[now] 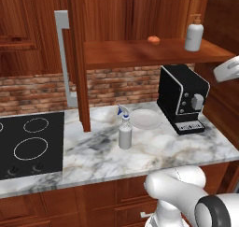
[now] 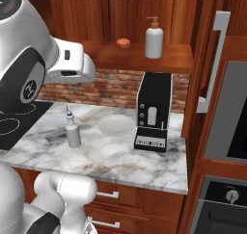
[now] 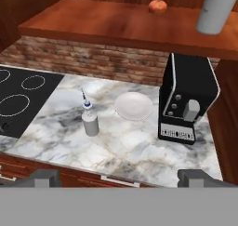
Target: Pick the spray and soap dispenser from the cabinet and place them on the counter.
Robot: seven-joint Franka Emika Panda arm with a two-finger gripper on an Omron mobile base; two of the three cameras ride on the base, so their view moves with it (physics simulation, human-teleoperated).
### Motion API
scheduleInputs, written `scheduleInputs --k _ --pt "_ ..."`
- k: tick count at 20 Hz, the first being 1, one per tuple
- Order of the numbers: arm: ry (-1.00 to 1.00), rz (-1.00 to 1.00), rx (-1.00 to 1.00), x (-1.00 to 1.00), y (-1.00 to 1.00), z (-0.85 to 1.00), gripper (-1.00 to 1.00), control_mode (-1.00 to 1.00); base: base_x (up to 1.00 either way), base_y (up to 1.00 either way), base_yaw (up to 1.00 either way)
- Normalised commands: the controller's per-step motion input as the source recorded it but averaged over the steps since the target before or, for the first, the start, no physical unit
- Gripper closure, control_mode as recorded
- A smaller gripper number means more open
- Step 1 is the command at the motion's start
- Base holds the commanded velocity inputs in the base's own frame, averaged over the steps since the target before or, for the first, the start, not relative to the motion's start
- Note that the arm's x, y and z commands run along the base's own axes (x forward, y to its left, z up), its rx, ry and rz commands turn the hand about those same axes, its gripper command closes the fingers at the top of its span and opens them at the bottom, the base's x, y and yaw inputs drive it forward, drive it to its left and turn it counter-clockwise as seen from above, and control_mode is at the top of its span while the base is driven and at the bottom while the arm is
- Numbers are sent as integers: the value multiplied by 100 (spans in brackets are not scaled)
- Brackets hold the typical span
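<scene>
The spray [image 1: 124, 130] [image 2: 72, 131] [image 3: 89, 118] stands upright on the marble counter [image 1: 158, 153] [image 2: 116, 153] [image 3: 139, 146], between the cooktop and a plate. The soap dispenser [image 1: 193, 34] [image 2: 154, 40] [image 3: 214, 9] stands upright at the right end of the shelf of the open cabinet [image 1: 135, 53] [image 2: 140, 59] [image 3: 111, 25]. My gripper [image 3: 120, 179] is open with nothing between its fingertips. It hangs in front of the counter, well back from both bottles, with the dispenser up and to the right of it.
A small orange fruit [image 1: 153, 39] [image 2: 123, 43] [image 3: 157, 6] lies on the shelf left of the dispenser. A black coffee machine [image 1: 183, 98] [image 2: 154, 110] [image 3: 186, 104] stands under the shelf, a white plate [image 1: 145, 118] [image 3: 134, 105] beside it. The cabinet door [image 1: 77, 58] stands open; the black cooktop [image 1: 28, 144] is at the left.
</scene>
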Motion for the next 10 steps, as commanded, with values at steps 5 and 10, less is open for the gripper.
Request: scheduleInputs --k 5,10 --pt "-6 -3 -5 2 -5 1 -100 -100 0 0 0" --pt "0 -2 1 12 -18 0 -100 -100 0 0 0"
